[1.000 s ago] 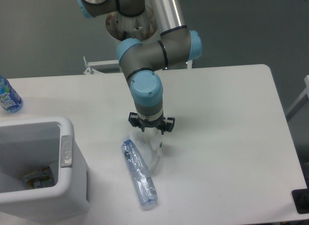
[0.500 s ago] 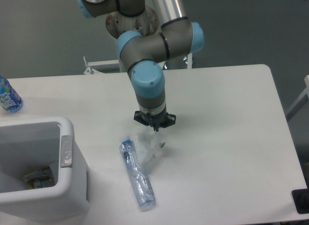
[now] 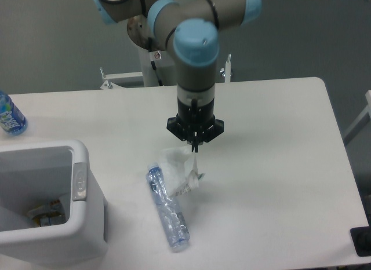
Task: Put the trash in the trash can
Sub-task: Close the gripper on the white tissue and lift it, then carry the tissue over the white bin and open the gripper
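My gripper [image 3: 195,147] hangs over the middle of the table, fingers pinched together on the top of the crumpled white wad [image 3: 184,169]. The wad dangles below the fingertips, its lower end close to the table. A crushed clear bluish bottle [image 3: 167,208] lies on the table just left of and below the wad, running diagonally toward the front edge. The white trash can [image 3: 86,225] stands at the front left corner, with a grey tab [image 3: 79,181] on its right rim. Some scraps lie at its bottom.
An intact water bottle with a blue label [image 3: 9,115] stands at the far left edge behind the trash can. A dark object [image 3: 362,241] sits at the table's front right corner. The arm's base rises behind the table's back edge.
The gripper has risen and shifted slightly right, pulling the white wad up with it. The crushed bottle stays in about the same place.
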Controlling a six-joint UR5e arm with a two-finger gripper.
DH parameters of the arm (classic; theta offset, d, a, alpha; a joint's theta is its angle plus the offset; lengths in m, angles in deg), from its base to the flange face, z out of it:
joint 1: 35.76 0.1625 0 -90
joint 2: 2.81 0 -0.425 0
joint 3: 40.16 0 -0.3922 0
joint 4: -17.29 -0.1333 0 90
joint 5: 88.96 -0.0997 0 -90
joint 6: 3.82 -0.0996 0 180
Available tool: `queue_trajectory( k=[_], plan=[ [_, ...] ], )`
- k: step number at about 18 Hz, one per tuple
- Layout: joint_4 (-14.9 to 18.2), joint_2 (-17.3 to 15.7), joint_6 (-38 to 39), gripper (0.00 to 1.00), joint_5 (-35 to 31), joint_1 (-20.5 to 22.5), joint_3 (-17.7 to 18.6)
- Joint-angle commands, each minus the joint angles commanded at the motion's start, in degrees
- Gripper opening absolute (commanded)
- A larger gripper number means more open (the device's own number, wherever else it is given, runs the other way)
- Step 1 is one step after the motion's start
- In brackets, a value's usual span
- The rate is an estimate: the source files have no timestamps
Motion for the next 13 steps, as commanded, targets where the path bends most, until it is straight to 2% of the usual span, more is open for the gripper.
queue_trajectory(
  k=[4,6,8,10,13],
  plan=[
    [-4.5,0.1,15.1,0.00,7.8,-1.1,-5.9],
    [-5.0,0.1,21.3,0.00,9.2,-4.0,-9.1],
    [-5.1,-1.0,23.1,0.00,9.2,-8.0,-9.6],
    [-5.1,-1.3,23.1,0.00,9.2,-12.2,-8.5],
    [-5.2,-0.4,23.1,0.00,9.1,-17.7,-7.8]
  ],
)
